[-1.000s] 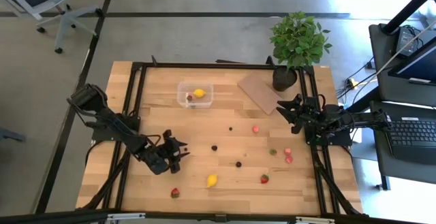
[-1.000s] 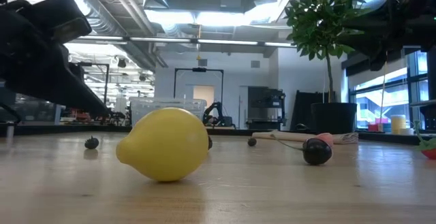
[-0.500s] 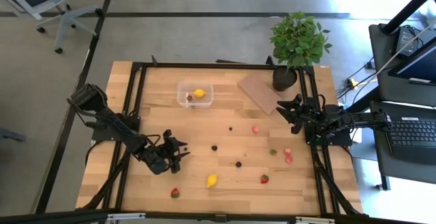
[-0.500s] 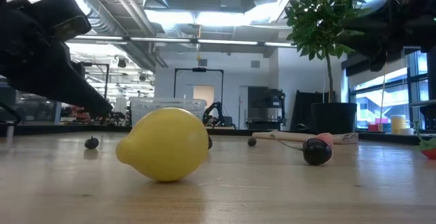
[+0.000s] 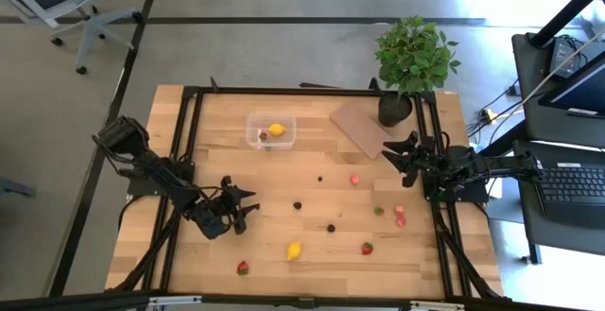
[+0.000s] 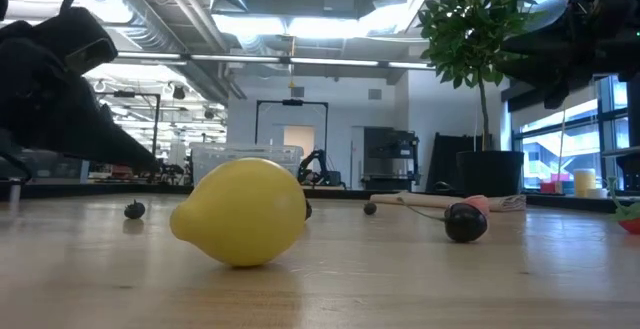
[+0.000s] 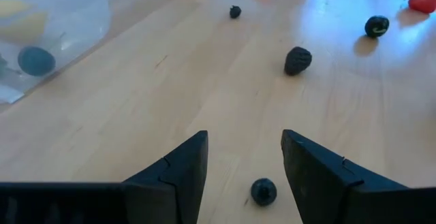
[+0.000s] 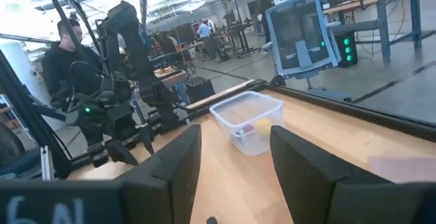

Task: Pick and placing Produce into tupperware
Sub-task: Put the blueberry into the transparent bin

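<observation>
The produce lies scattered on the wooden table [image 5: 217,112]: a yellow lemon [image 5: 294,250], red strawberries [image 5: 367,248], dark berries [image 5: 297,204] and a small green piece [image 5: 378,211]. The clear tupperware [image 5: 270,129] stands at the far middle with a lemon and a dark berry inside. My left gripper [image 5: 242,205] hovers open at the near left, slanting down; a small dark berry [image 7: 263,191] lies on the wood between its fingers [image 7: 191,163], untouched. My right gripper [image 5: 389,150] waits open at the right edge, held level above the table.
A flat brown board [image 5: 359,127] lies at the far right beside a potted plant [image 5: 413,60]. A black frame [image 5: 312,91] rims the table. In the low view the lemon [image 6: 240,212] looms close to the camera. People stand in the room behind [image 8: 68,60].
My left gripper has moved a little toward the table's far edge and sunk slightly, swinging its fingers somewhat toward the far edge. Its fingers have stayed open. The produce has kept its place.
</observation>
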Robot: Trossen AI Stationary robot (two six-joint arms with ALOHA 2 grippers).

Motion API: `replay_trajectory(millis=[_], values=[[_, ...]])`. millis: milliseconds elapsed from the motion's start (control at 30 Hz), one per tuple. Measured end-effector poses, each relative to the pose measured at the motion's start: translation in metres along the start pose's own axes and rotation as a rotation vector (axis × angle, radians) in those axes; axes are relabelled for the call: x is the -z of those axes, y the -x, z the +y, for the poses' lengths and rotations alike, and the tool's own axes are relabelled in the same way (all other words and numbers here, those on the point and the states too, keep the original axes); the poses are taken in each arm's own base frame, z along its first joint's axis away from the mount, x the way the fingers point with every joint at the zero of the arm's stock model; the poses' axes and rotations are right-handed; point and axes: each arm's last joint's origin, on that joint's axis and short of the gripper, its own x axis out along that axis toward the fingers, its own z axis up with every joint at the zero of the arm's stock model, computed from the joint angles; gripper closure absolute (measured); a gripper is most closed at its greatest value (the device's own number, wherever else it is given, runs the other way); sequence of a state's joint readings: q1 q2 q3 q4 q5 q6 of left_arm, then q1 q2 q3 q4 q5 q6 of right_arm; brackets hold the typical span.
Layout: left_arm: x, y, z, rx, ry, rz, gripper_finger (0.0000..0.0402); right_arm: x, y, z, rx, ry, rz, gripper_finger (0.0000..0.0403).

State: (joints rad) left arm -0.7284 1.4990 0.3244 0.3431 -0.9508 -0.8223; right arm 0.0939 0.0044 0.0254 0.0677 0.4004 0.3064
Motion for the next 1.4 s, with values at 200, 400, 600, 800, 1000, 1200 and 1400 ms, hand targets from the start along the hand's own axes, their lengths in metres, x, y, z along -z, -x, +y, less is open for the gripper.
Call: replay_trajectory(millis=[200, 400, 600, 800, 1000, 1200, 1400], values=[[0.002, -0.001, -0.001, 0.004, -0.001, 0.004, 0.0223, 0.0, 0.0, 0.0, 0.001, 0.004, 0.0, 0.0224], [0.012, -0.009, -0.005, 0.02, -0.01, 0.008, 0.0223, 0.0, 0.0, 0.0, 0.0, 0.013, -0.001, 0.0224], [0.021, -0.018, -0.009, 0.045, -0.017, 0.009, 0.0223, 0.0, 0.0, 0.0, 0.0, 0.013, 0.0, 0.0224], [0.035, -0.026, -0.006, 0.002, -0.017, 0.022, 0.0223, 0.0, 0.0, 0.0, 0.0, 0.013, 0.0, 0.0224], [0.043, -0.025, -0.006, -0.02, -0.024, 0.015, 0.0246, 0.0, 0.0, 0.0, 0.0, -0.003, 0.0, 0.0224], [0.045, -0.024, -0.005, -0.022, -0.043, 0.019, 0.0297, 0.0, 0.0, 0.0, 0.0, 0.003, 0.0, 0.0224], [0.045, -0.024, -0.004, -0.035, -0.05, 0.011, 0.0342, 0.0, 0.0, 0.0, 0.0, 0.022, -0.001, 0.0224]])
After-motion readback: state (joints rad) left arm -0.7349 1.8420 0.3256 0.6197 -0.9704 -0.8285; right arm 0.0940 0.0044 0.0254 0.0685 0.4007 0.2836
